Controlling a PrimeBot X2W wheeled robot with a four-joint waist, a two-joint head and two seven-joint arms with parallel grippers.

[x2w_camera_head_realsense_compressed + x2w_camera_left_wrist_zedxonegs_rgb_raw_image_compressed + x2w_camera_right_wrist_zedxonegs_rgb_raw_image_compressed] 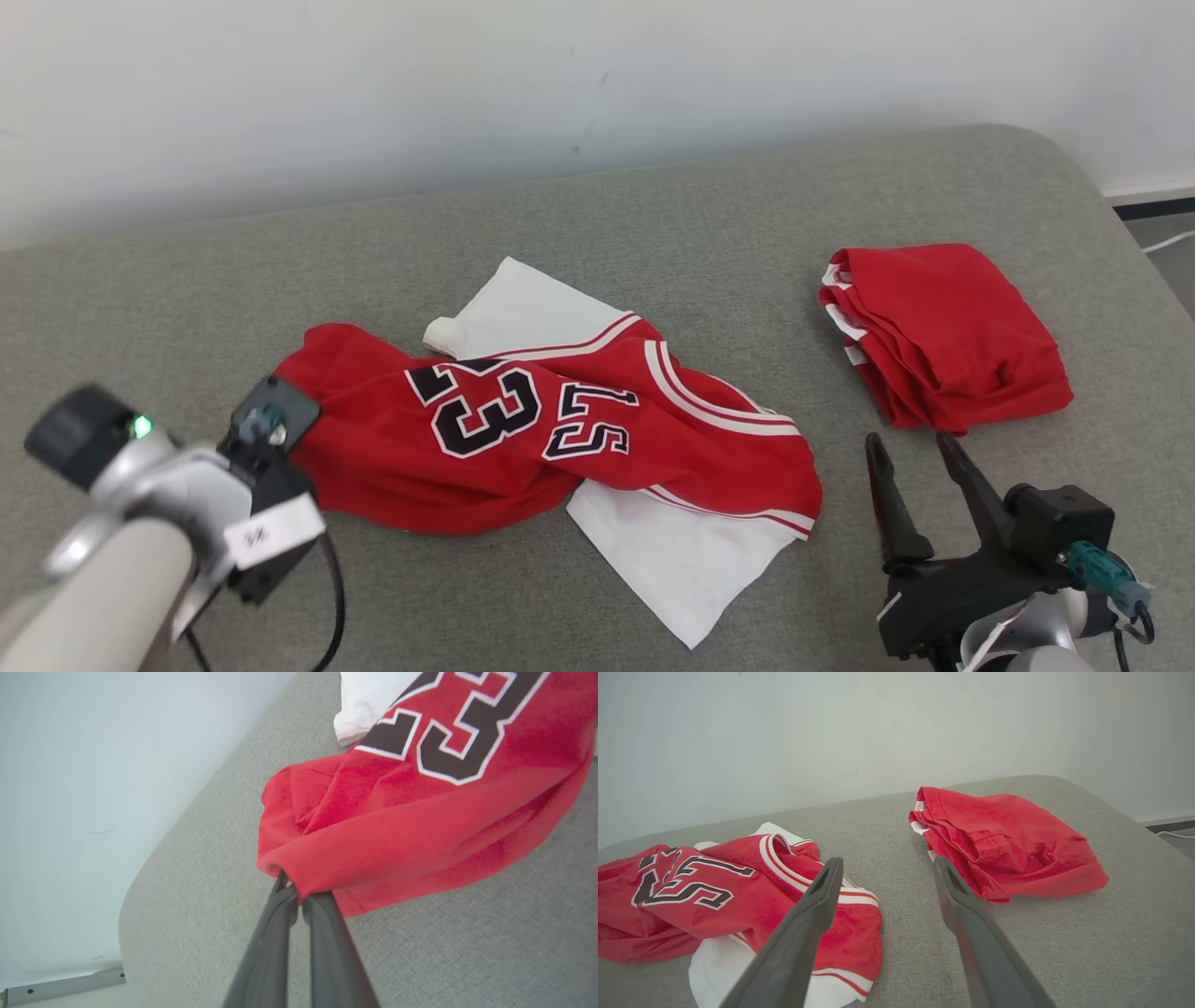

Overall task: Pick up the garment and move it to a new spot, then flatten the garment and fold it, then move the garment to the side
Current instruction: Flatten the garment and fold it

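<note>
Pinching the red jersey by its edge, the left end effector is clamped tight. Seen from the head, the right end effector gapes empty, with a folded red garment just beyond its tips. In its wrist view, the jersey lies to its left.

A crumpled red cloth jersey has a soft, faintly fuzzy, matt knit. Its black-and-white numerals look flatter and smoother, like print. A plain white cloth garment is thin, smooth and matt. A folded red cloth garment shows the same dull, soft nap, with stitched hems. The grey upholstered surface is coarse, matt woven fabric. The long fingers of the right gripper look like smooth, matt dark grey plastic. The white wall is smooth, matt and lightly scuffed.
</note>
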